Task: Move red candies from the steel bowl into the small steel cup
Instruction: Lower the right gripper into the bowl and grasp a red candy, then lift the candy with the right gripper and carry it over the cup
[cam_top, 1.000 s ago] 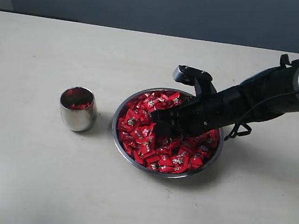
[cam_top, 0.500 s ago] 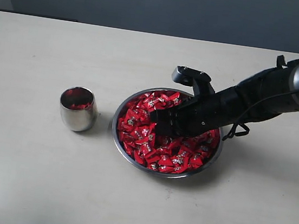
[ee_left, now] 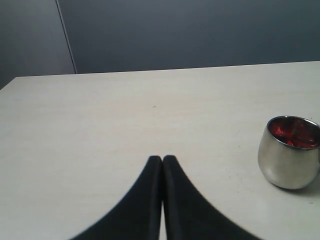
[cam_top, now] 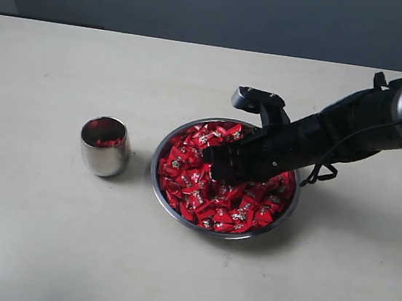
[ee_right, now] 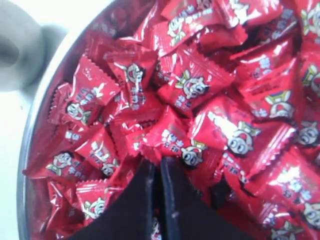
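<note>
The steel bowl [cam_top: 158, 152] sits right of the table's centre, heaped with red candies [cam_top: 194, 194]. My right gripper [cam_top: 212, 168] reaches into the pile from the right. In the right wrist view the right gripper [ee_right: 159, 161] is shut, its tips pinching the crimped edge of one red candy [ee_right: 175, 142] inside the bowl's rim [ee_right: 35, 150]. The small steel cup [cam_top: 104, 150] stands upright left of the bowl, with red candies showing inside. My left gripper [ee_left: 162, 159] is shut and empty over bare table, with the cup [ee_left: 289, 160] off to one side of it.
The pale tabletop [cam_top: 44, 234] stretches around the bowl and cup, with a dark wall behind it. My right arm [cam_top: 358, 126] crosses the bowl's right rim.
The right gripper's jaws have closed in the candy pile, and it has stayed in place within the bowl. The cup and bowl have not moved.
</note>
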`<state>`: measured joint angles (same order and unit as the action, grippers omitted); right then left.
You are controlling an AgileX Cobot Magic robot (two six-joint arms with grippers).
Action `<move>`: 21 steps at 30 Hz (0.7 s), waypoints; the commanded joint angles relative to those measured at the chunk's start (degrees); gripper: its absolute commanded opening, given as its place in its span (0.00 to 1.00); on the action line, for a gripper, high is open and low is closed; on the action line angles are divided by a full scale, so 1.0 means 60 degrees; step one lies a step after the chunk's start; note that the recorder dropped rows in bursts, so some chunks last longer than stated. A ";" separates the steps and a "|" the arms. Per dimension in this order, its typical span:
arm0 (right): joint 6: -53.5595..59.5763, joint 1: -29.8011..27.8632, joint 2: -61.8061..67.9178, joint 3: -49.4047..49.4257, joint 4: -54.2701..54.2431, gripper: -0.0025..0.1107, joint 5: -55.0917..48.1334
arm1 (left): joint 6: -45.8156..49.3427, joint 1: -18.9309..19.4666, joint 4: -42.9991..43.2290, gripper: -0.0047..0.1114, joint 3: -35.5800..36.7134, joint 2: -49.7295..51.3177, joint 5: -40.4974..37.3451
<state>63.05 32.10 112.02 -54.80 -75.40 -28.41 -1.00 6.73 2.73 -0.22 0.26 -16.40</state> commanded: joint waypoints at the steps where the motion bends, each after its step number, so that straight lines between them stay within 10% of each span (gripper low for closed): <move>1: 0.0031 -0.0015 -0.0651 -0.0054 0.0405 0.01 0.0570 | -0.0019 0.0005 -0.0026 0.04 0.0036 -0.0043 0.0019; 13: 0.0172 -0.0015 -0.2031 -0.0114 0.0490 0.01 0.2633 | -0.0019 0.0005 -0.0026 0.04 0.0036 -0.0043 0.0019; 21: 0.0996 -0.0015 -0.1250 -0.1587 0.0460 0.01 0.0730 | -0.0019 0.0005 -0.0026 0.04 0.0036 -0.0043 0.0019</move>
<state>68.03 32.10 101.99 -60.75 -72.84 -19.33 -1.00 6.73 2.73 -0.22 0.26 -16.40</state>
